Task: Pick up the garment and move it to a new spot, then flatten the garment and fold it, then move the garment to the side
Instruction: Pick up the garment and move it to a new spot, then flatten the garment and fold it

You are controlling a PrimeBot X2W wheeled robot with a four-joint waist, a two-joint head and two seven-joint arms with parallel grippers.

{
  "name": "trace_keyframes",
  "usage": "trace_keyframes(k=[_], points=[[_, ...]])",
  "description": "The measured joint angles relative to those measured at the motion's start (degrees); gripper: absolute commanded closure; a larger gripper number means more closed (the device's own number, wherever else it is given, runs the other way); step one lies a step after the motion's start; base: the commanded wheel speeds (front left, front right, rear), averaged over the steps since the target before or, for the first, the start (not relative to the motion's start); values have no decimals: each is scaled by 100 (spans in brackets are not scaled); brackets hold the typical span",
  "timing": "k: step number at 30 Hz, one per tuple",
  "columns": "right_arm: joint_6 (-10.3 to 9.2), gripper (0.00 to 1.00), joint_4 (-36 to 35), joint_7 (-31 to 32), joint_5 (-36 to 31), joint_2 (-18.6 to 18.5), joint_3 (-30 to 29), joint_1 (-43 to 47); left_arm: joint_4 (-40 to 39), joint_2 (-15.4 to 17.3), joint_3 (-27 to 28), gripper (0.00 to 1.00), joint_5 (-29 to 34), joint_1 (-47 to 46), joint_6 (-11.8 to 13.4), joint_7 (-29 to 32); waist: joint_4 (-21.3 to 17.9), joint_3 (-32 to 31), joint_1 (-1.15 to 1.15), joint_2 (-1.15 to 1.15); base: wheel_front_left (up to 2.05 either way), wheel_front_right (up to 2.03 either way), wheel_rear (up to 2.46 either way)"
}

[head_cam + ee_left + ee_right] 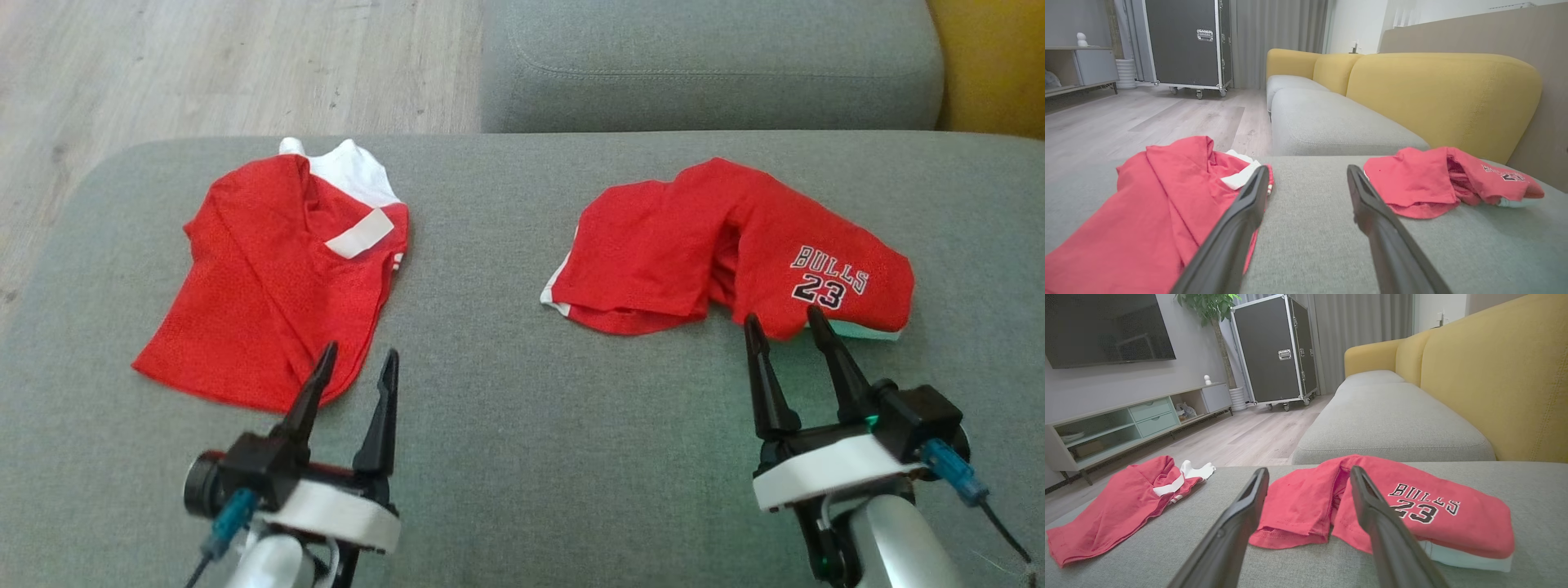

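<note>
1. Two red garments on the grey couch (490, 408), well apart: a top (261, 286) at the left end, a jersey (735, 245) towards the right
2. Left pincer (361, 351) wide open and empty, fingers pointing at the top's near hem; one fingertip over that hem in the head view, touching or not impossible to tell
3. Right pincer (781, 314) likewise spread wide, gripping nothing, tips just at the jersey's near edge below the print
4. Top: lying low, one side turned over the other along a slanting crease, white collar and a white band showing at the far end; looks loosely folded and set to the side, so probably dealt with, though not neatly
5. Jersey: humped in the middle, bunched rather than flat, right end resting on a pale cloth (857, 331); seems to be the garment yet to be lifted, moved, flattened, folded and put aside
6. Hard to say for certain which of the two counts as the task's garment; with nothing held, no step under way
7. Readable writing: "BULLS" arched over "23", black with a white outline, on the jersey's right half; too small to read in the left wrist view; no other label or brand legible
</note>
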Motion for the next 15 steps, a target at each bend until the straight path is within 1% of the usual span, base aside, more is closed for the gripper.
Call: trace_keyframes(k=[4,10,15], points=[[0,0,4,0,-1,0,48,1,-100,-172,290,0,257,214,-102,0,-31,-7,1,0,0,0,0],[0,0,-1,0,-27,0,107,0,-166,-370,644,0,497,223,-254,0,-78,43,1,0,0,0,0],[0,0,-8,0,-364,0,155,-31,-167,-482,824,0,635,198,-357,0,-7,179,2,0,0,0,0]])
